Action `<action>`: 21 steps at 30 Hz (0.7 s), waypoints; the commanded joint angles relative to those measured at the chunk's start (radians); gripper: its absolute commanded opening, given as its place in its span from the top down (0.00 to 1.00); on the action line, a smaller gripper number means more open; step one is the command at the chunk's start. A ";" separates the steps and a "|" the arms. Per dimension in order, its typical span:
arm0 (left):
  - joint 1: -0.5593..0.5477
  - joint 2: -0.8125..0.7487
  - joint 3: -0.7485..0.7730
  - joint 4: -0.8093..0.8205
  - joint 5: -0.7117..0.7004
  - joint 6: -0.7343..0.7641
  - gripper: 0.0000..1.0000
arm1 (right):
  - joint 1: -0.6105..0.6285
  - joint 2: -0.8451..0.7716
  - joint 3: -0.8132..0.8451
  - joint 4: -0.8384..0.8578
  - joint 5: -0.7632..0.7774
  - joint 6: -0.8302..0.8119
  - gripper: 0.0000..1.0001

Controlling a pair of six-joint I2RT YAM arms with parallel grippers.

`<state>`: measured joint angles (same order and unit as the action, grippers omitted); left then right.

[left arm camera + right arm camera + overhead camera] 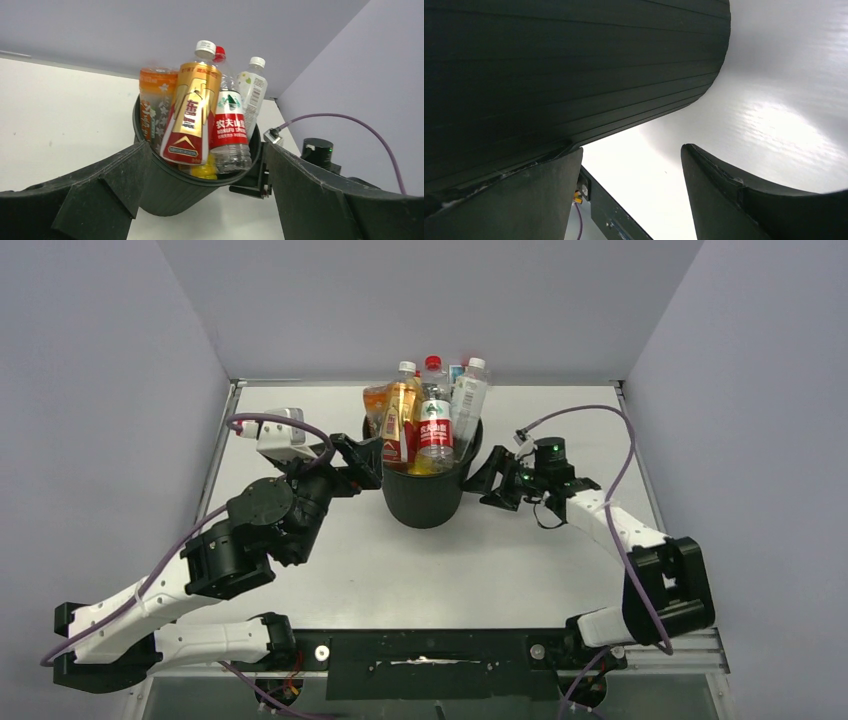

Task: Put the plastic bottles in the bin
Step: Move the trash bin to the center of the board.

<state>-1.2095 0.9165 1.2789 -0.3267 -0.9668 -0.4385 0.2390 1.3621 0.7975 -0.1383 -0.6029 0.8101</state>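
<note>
Bottles (428, 415) packed upright in the black bin (422, 502)
Left gripper (365, 460) and right gripper (485, 485) flank the bin, both spread apart, pinching nothing

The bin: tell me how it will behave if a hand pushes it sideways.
Probably top-heavy: the bottles stick out well above the bin, which narrows toward its base, so a high push may tip it. On the smooth table, a low push would likely slide it.
</note>
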 commanded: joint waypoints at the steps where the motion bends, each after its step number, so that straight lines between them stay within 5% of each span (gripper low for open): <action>1: 0.002 -0.022 0.059 0.002 0.010 0.004 0.13 | 0.049 0.112 0.102 0.206 0.017 0.052 0.26; 21: 0.006 -0.018 0.069 0.004 -0.029 0.070 0.13 | 0.187 0.695 0.627 0.272 -0.060 0.046 0.21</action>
<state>-1.2083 0.8978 1.3006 -0.3420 -0.9771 -0.3950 0.4149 2.0090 1.3083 0.0696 -0.6304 0.8536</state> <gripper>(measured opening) 0.871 0.781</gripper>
